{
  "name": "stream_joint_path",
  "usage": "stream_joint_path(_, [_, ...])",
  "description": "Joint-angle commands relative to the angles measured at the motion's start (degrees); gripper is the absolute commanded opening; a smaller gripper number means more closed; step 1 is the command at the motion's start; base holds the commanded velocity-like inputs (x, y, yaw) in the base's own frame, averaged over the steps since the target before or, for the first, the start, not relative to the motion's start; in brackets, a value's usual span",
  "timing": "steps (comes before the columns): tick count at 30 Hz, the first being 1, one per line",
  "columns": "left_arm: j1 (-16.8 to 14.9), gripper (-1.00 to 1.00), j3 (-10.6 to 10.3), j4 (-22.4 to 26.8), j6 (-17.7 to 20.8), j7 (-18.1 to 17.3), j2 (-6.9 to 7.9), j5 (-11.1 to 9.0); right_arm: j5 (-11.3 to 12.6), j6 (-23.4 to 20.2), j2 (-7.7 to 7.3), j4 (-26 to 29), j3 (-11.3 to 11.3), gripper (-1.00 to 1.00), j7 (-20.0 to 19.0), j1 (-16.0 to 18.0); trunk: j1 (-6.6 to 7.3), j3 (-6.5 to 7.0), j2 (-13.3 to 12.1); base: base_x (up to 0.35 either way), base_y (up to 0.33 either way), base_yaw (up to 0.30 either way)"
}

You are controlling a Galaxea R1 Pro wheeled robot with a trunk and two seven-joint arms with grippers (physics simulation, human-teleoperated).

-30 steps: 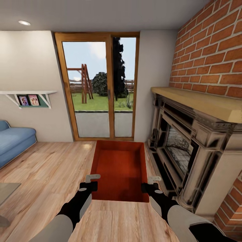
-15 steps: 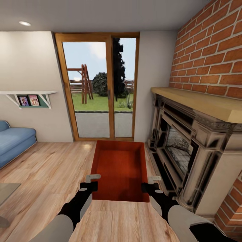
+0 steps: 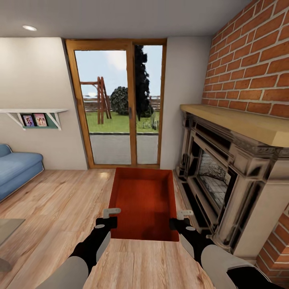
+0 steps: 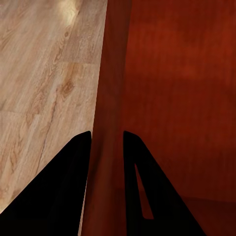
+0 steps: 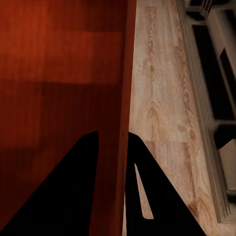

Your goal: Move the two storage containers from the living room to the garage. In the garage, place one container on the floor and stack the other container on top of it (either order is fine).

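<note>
Bin (image 3: 143, 202) held off the wood floor (image 3: 52, 204) just left of the fireplace (image 3: 224, 176), left gripper (image 3: 109, 216) and right gripper (image 3: 181, 218) jaws each pinched on a thin side wall; risks slipping or twisting out if arms drift apart.

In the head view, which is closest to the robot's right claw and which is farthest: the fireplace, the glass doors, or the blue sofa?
From the right gripper, clamped on the storage container's wall:
1. Fireplace, just to its right.
2. Glass doors, straight ahead on the far wall.
3. Blue sofa, far across on the left.
</note>
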State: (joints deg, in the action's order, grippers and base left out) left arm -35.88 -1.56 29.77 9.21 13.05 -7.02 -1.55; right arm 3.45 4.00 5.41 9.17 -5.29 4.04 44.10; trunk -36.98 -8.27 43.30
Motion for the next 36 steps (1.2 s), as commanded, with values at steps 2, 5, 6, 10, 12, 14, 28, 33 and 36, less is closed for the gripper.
stream_joint_path(2, [0.0, -1.00, -0.2, -0.1, 0.5, 1.6, 0.61, 0.0, -0.1, 2.3, 0.04, 0.0, 0.4, -1.00, 3.9, 0.1, -0.01, -0.03, 0.1, 0.000, 0.000, 0.140])
stream_joint_path(5, [0.0, -1.00, -0.2, -0.1, 0.5, 1.6, 0.64, 0.0, -0.1, 2.3, 0.04, -0.1, 0.4, -1.00, 4.1, 0.1, -0.01, 0.11, 0.1, 0.000, 0.000, 0.236])
stream_joint_path(6, [0.0, -1.00, -0.2, -0.1, 0.5, 1.6, 0.63, 0.0, -0.2, 2.3, 0.04, -0.2, 0.4, -1.00, 4.1, 0.1, -0.01, 0.16, 0.1, 0.000, 0.000, 0.258])
stream_joint_path(10, [0.0, -1.00, -0.2, -0.1, 0.5, 1.6, 0.62, 0.0, -0.3, 2.4, 0.04, -0.3, 0.4, -1.00, 4.1, 0.1, -0.01, 0.32, 0.1, 0.000, 0.000, 0.278])
stream_joint_path(12, [0.0, -1.00, -0.2, -0.1, 0.5, 1.6, 0.66, 0.0, -0.3, 2.4, 0.04, -0.3, 0.4, -1.00, 4.1, 0.1, -0.01, 0.40, 0.1, 0.000, 0.000, 0.287])
stream_joint_path(14, [0.0, -1.00, -0.2, -0.1, 0.5, 1.6, 0.68, 0.0, -0.3, 2.4, 0.04, -0.3, 0.4, -1.00, 4.1, 0.1, -0.01, 0.47, 0.1, 0.000, 0.000, 0.290])
stream_joint_path(28, [0.0, -1.00, -0.1, -0.3, 0.5, 1.6, 0.69, 0.0, -0.3, 2.5, 0.12, -0.3, 0.4, -1.00, 4.1, 0.1, -0.01, 0.86, 0.1, 0.000, 0.000, 0.296])
stream_joint_path(33, [0.0, -1.00, -0.1, -0.3, 0.5, 1.6, 0.69, 0.0, -0.2, 2.5, 0.12, -0.3, 0.4, -1.00, 4.1, 0.1, -0.01, 0.87, 0.1, 0.000, 0.000, 0.300])
stream_joint_path(36, [0.0, -1.00, -0.1, -0.3, 0.5, 1.6, 0.69, 0.0, 0.1, 2.5, 0.13, -0.3, 0.4, -1.00, 4.1, 0.1, -0.01, 0.87, 0.1, 0.000, 0.000, 0.300])
